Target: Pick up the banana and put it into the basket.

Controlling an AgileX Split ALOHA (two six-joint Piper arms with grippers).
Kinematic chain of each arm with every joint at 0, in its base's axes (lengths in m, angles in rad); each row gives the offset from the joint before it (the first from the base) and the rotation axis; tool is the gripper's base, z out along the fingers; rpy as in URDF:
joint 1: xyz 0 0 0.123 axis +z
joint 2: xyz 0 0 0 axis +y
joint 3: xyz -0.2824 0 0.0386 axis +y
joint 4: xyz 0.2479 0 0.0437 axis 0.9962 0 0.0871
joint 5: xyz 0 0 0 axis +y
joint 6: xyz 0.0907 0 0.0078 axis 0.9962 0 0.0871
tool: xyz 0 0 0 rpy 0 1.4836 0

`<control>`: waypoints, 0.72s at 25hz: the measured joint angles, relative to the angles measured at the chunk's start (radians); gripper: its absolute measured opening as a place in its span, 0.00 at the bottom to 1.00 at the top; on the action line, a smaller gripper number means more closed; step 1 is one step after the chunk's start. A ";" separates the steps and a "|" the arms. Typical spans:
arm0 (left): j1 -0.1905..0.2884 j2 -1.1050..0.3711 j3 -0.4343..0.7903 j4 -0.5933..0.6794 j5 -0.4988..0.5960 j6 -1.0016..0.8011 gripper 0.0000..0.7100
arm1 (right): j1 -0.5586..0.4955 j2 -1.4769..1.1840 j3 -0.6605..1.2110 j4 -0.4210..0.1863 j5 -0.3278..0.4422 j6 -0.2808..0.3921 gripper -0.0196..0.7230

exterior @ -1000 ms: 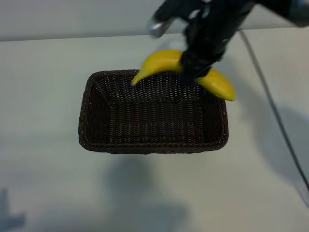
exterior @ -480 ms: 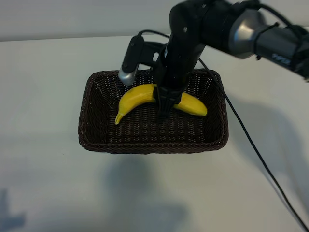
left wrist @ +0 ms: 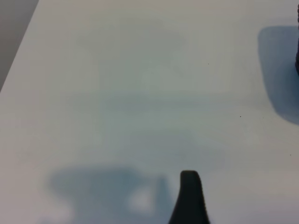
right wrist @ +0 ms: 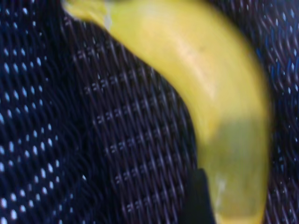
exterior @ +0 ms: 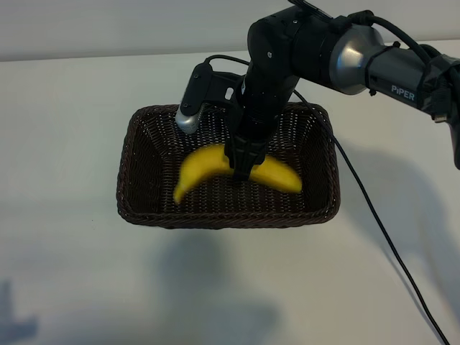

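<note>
1. The banana (exterior: 205,167) is seen inside the basket (exterior: 140,208), low over the woven floor; whether it already rests there cannot be told, since its outline is smeared.
2. Its long axis is laid roughly along the basket's longer side, with one end toward the exterior view's left and the other toward the right; the curve bulges toward the far rim.
3. The right hand (exterior: 242,169) is placed directly above the banana's middle, pointing steeply down, so the fruit lies straight beneath it and across its fingers.
4. Whether the fingers are clamped on the banana or parted from it cannot be told; in the right wrist view the banana (right wrist: 205,93) fills the picture close against the weave.
5. The coming move is judged to be a plain release and a straight lift clear of the rim.
6. The left hand (left wrist: 189,198) is held shut over bare desk (left wrist: 140,93), well apart from the basket, and is much the farther of the two.
</note>
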 joint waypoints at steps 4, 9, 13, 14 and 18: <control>0.000 0.000 0.000 0.000 0.000 0.000 0.83 | 0.000 -0.041 -0.009 0.000 0.031 0.028 0.93; 0.000 0.000 0.000 0.000 0.000 0.000 0.83 | -0.002 -0.093 -0.130 -0.053 0.168 0.197 0.94; 0.000 0.000 0.000 0.000 0.000 0.000 0.83 | -0.048 -0.098 -0.220 -0.139 0.236 0.336 0.88; 0.000 0.000 0.000 0.000 0.000 0.000 0.83 | -0.072 -0.098 -0.227 -0.149 0.237 0.359 0.87; 0.000 0.000 0.000 0.000 0.000 -0.001 0.83 | -0.185 -0.098 -0.232 -0.146 0.247 0.430 0.82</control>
